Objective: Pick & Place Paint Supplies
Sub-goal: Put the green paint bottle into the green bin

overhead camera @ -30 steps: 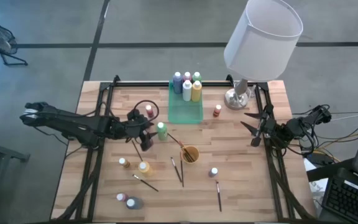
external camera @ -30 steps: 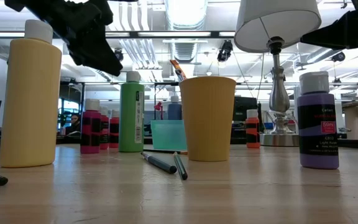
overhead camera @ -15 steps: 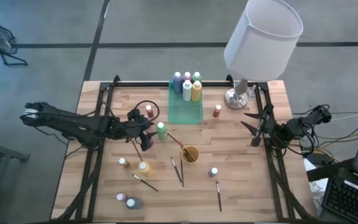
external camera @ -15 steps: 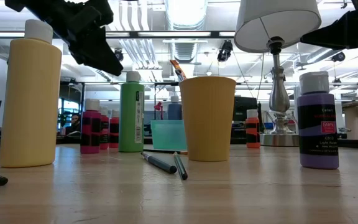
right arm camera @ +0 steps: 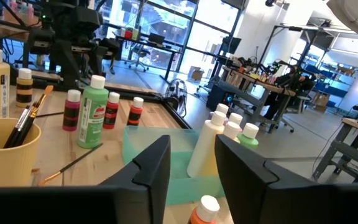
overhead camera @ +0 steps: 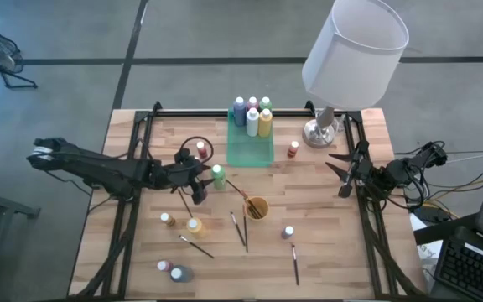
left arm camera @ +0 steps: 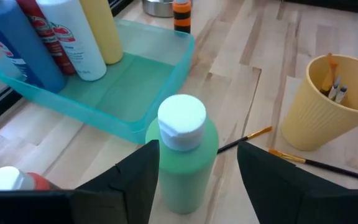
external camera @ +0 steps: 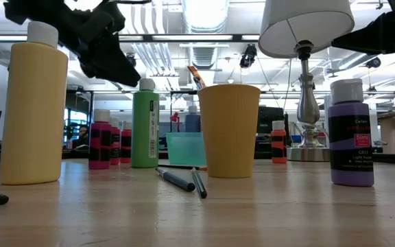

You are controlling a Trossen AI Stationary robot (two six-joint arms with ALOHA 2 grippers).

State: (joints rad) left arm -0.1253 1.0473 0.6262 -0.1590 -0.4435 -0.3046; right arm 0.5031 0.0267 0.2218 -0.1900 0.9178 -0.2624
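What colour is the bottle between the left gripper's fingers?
Green, with a white cap: the green bottle stands between the open left gripper. Left wrist view shows it best.

Probably a robotics lab or open workshop: a wooden counter (overhead camera: 325,210) on a grey concrete floor (overhead camera: 183,33), glass partition walls (right arm camera: 160,25), ceiling strip lights (external camera: 204,38), and office chairs (right arm camera: 143,45) at cluttered workbenches (right arm camera: 260,84) beyond.

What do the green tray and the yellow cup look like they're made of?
The green tray looks like translucent, glossy plastic: the wood shows faintly through its walls. The yellow cup seems matte plastic or paper, opaque with fine vertical ribs; which one is unclear.
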